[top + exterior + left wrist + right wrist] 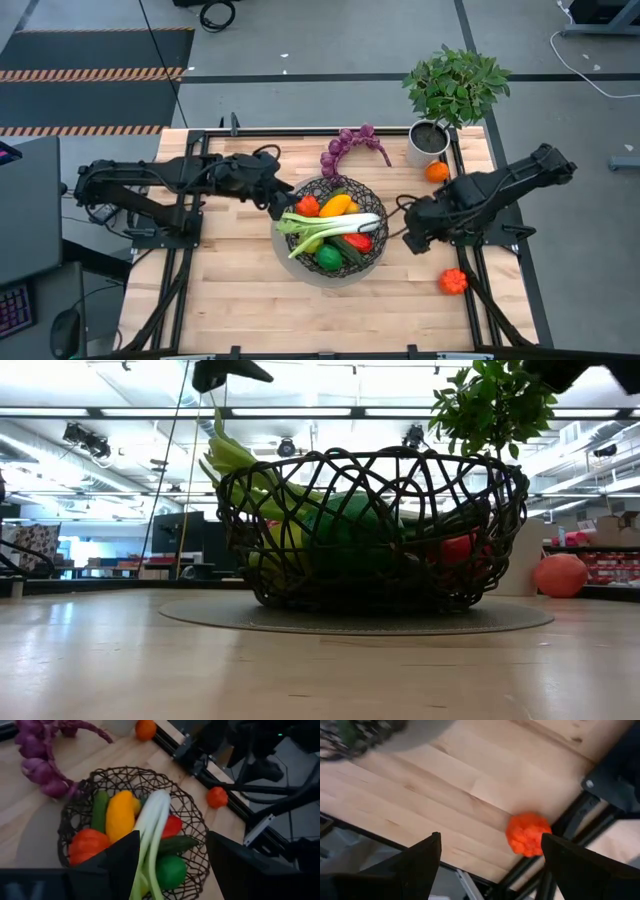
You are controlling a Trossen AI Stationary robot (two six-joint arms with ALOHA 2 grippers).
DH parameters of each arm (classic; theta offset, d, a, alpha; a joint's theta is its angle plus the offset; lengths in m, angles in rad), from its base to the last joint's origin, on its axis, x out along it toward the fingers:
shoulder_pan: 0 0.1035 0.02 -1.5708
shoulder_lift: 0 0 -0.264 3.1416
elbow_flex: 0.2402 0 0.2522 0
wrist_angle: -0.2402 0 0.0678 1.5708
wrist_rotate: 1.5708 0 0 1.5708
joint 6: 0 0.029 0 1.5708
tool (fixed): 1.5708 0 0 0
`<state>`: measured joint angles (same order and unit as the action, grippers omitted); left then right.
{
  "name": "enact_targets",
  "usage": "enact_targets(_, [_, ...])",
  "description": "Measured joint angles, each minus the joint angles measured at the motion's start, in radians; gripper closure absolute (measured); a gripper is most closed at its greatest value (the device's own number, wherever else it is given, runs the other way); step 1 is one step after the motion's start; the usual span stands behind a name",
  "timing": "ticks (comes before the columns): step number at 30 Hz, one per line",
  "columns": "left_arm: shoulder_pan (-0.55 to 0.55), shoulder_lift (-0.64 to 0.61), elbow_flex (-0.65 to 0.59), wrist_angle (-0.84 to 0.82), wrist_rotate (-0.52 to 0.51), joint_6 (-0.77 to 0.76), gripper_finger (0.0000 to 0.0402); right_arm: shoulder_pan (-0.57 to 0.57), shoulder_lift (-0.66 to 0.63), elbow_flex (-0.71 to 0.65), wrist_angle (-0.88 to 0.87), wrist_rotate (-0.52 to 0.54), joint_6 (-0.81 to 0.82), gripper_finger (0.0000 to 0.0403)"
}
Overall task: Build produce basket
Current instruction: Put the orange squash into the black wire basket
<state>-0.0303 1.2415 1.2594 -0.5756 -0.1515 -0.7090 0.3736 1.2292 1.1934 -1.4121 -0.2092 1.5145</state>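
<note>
Partly hidden leek [335, 226], crowded basket [372, 262]

Potted plant [455, 85]: leafy green, in a white pot [427, 143], at the far right corner of the wooden table [230, 290]. Keyboard [15, 310] and mouse [63, 330]: on a dark desk beyond the table's left edge.
</note>
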Motion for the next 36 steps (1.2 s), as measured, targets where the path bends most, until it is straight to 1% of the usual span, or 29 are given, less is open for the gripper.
enact_targets(4, [-0.031, 0.0, 0.0, 0.0, -0.001, -0.002, 0.0168, 0.07, 0.025, 0.0, -0.006, -0.002, 0.065, 0.0057])
enact_targets(14, [-0.089, 0.0, 0.0, 0.018, -0.001, -0.005, 0.017, 0.224, 0.048, 0.0, 0.016, -0.029, 0.306, 0.0057])
enact_targets(24, [-0.103, 0.0, 0.0, 0.049, -0.002, -0.005, 0.017, 0.311, 0.047, 0.0, 0.027, -0.032, 0.503, 0.0057])
enact_targets(36, [-0.103, 0.001, 0.0, 0.048, -0.002, -0.019, 0.017, 0.384, 0.047, 0.0, 0.023, -0.016, 0.582, 0.0057])
